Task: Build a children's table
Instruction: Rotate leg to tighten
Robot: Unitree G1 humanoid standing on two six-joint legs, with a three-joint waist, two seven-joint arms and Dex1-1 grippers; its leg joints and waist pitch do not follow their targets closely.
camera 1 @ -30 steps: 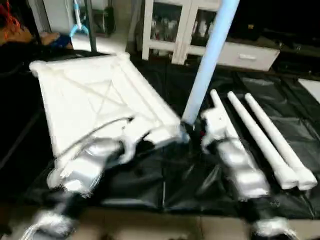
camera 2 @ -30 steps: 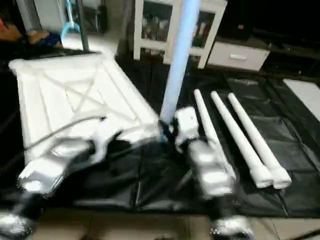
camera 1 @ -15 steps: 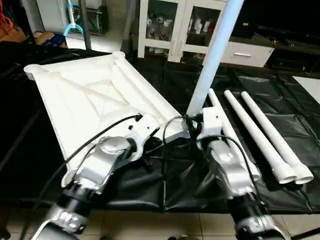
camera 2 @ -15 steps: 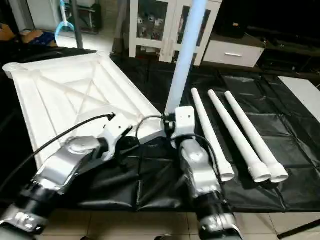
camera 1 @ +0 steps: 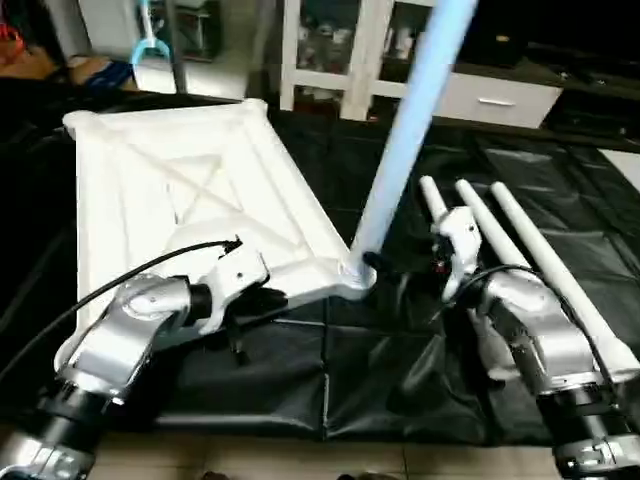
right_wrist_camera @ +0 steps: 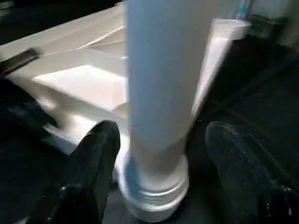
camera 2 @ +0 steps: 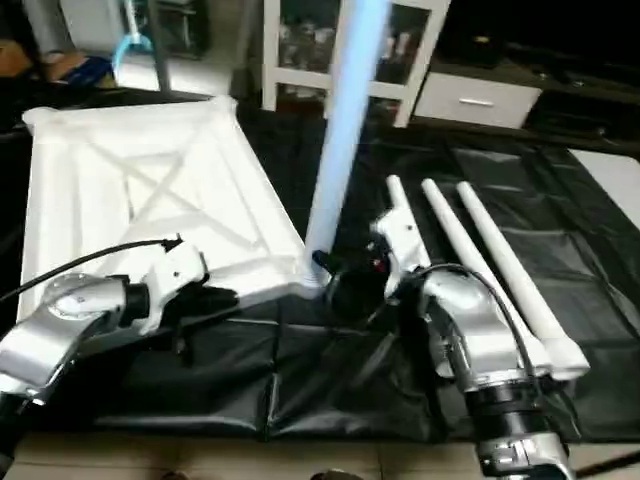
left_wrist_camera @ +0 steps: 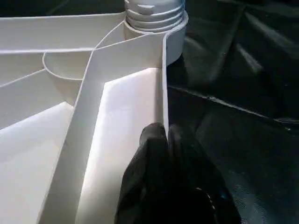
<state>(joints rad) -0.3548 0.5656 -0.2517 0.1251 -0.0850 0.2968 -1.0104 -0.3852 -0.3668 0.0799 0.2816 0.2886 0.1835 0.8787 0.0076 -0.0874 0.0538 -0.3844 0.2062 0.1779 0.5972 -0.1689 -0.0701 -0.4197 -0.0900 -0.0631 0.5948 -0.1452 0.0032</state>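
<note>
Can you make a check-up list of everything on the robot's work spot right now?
Surface: black cover, creased, over the work area.
Job's things: white tabletop lying underside up; one leg standing in its near corner socket; three spare legs lying side by side on the cover.
Clutter: nothing seen on the cover.
Grippers: left gripper shut, its tips at the tabletop's edge rib; right gripper open, fingers either side of the standing leg's base, not touching.
Cables: black cable running along the left forearm; another loops at the right wrist.
Surroundings: white cabinet behind.
</note>
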